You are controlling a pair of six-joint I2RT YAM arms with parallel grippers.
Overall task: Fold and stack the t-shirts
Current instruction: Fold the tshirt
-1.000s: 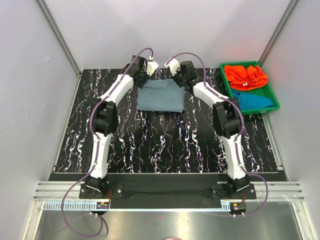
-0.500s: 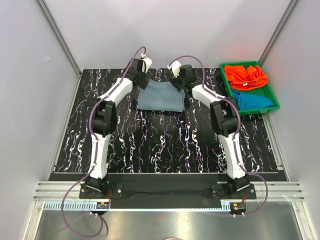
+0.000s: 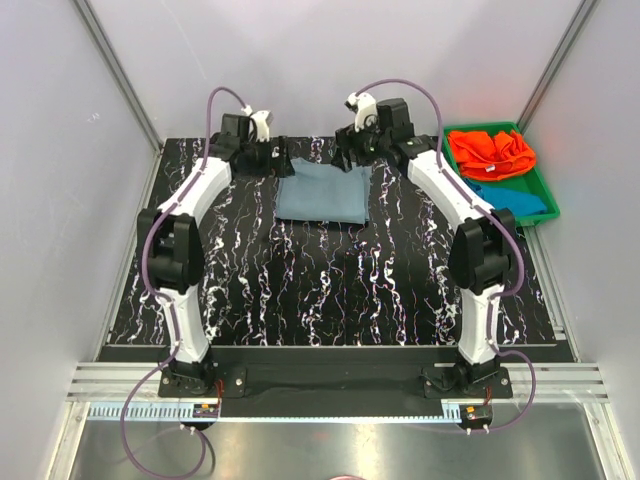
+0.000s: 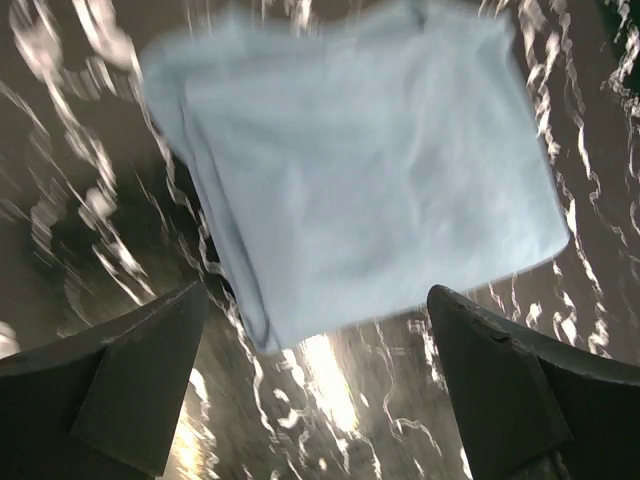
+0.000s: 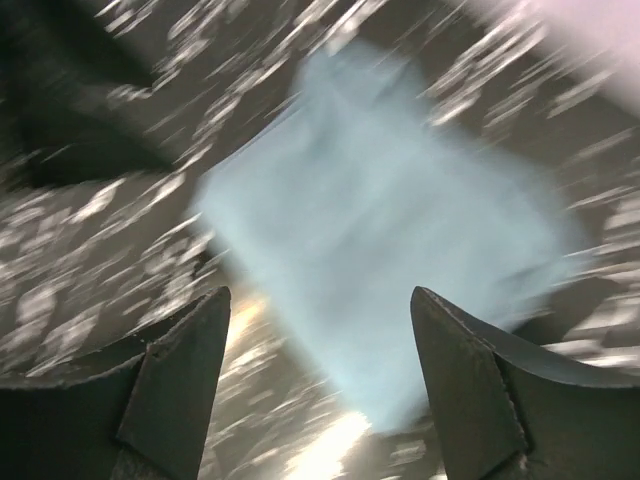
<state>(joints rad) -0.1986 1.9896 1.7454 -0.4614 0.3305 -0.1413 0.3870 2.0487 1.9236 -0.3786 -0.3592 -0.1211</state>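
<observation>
- T-shirts, top view: grey-blue t-shirt (image 3: 322, 193) folded into a flat rectangle at 12 o'clock on the table (image 3: 330, 290); orange t-shirt (image 3: 490, 152) and teal t-shirt (image 3: 512, 203) crumpled in the green tray (image 3: 480, 127) at 2 o'clock, touching each other, orange at the far end.
- Same view: left gripper (image 3: 278, 156) near the fold's 10 o'clock corner, right gripper (image 3: 347, 156) near its 1 o'clock corner, both seemingly clear of the cloth.
- Left wrist view: left gripper (image 4: 312, 295) spread wide, holding nothing; grey-blue t-shirt (image 4: 370, 160) ahead at 12 o'clock, layered edge visible along its 9 o'clock side; somewhat blurred.
- Right wrist view: right gripper (image 5: 318, 295) likewise parted and empty; grey-blue t-shirt (image 5: 390, 240) at 12 o'clock, heavily blurred, no crease detail readable.
- Progress, as a judgement: one of three folded, two not yet taken from the tray.
- Likely risks from here:
  - Snagging a far corner of the fold with a low finger while swinging toward the tray, undoing the fold.
  - Lifting orange and teal together, given the contact between them.
  - Nudging the folded piece off its spot while spreading the next one beside it.
  - A crooked stack from unevenly sized later folds.
</observation>
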